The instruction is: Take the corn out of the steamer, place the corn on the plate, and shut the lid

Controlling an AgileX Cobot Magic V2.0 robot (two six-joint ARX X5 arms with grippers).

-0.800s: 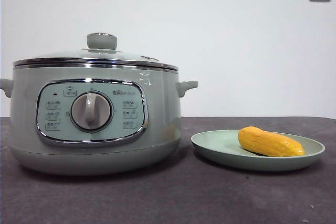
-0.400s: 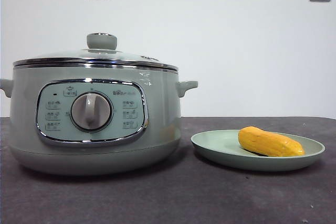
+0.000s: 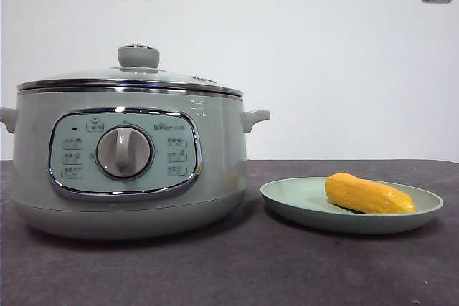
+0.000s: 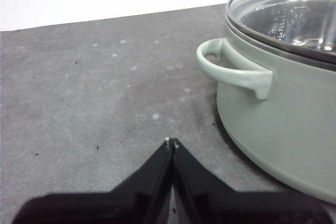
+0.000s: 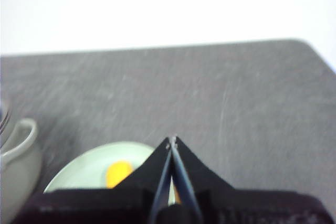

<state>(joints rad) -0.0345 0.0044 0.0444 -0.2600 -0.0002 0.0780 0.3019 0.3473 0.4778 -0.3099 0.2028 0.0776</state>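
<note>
Dark tabletop (image 3: 237,270) looks finished: corn (image 3: 368,194) on plate (image 3: 287,202), lid (image 3: 129,77) seemingly seated; my pressed-together left pincer (image 4: 171,141) and right pincer (image 5: 171,139) could bump them.

The steamer (image 3: 129,155) has a smooth, satin pale-green body with a glossy chrome rim; its lid (image 4: 294,11) looks like clear glass (reflections show through). The plate (image 3: 351,206) is matt, the table (image 3: 229,270) rough grey and speckled.
</note>
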